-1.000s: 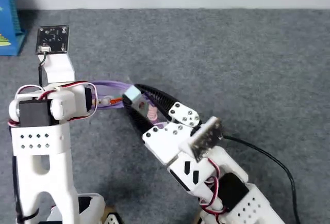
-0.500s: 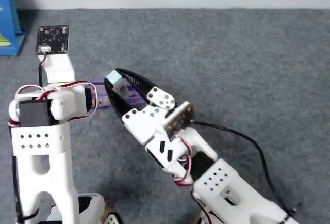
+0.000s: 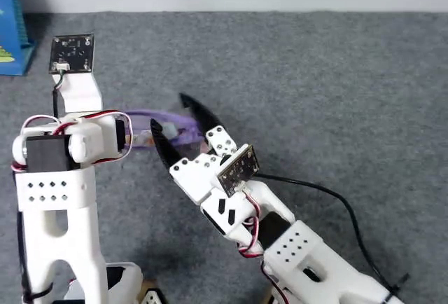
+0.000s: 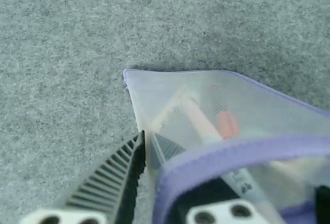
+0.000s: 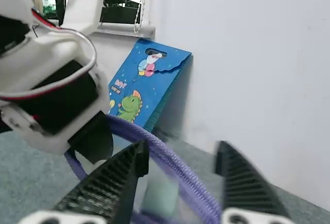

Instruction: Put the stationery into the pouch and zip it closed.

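Pouch (image 4: 242, 105) translucent, purple-edged, pens (image 4: 227, 123) visible inside.

Both arms use white printed shells. The left arm (image 3: 56, 206) carries a black servo block (image 3: 42, 153), a perforated panel (image 3: 49, 190) and red-and-white wire loops (image 3: 105, 113). The right arm (image 3: 294, 248) has black ribbed fingers (image 3: 162, 146), a small circuit board (image 3: 236, 166) fixed at the wrist, and a trailing black cable (image 3: 308, 185).
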`<action>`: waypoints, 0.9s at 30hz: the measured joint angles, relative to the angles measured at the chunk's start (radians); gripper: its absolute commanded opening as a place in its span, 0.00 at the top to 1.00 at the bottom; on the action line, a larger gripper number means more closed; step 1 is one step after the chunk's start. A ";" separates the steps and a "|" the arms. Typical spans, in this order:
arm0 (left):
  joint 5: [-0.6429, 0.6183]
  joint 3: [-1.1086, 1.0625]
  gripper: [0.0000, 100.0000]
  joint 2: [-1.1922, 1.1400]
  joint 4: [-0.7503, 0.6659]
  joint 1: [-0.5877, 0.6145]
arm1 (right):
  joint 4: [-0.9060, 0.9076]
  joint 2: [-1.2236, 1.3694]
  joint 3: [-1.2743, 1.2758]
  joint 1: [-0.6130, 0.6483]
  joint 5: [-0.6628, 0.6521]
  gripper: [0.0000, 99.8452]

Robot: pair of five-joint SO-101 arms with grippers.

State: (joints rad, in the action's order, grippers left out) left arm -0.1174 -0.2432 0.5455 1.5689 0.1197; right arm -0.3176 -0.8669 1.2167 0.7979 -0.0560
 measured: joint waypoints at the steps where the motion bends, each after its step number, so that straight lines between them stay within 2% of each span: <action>1: 0.000 0.000 0.99 0.000 0.000 0.000 | 0.037 -0.029 0.000 0.000 0.000 0.77; 8: 0.005 -0.002 0.99 0.000 0.000 0.041 | 0.281 -0.239 -0.031 0.000 0.009 1.00; 15: 0.018 -0.002 0.99 0.000 0.000 0.052 | 0.640 -0.327 -0.107 -0.043 0.011 0.94; 22: 0.023 -0.002 0.99 0.000 0.000 0.054 | 0.945 -0.328 -0.106 -0.140 0.058 0.73; 27: 0.023 -0.002 0.99 0.000 0.000 0.052 | 1.014 -0.331 -0.107 -0.150 0.127 0.73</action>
State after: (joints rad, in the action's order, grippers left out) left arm -0.0944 -0.2447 0.5455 1.5689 0.1718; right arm 0.6966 -1.1983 1.1093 0.6475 0.0713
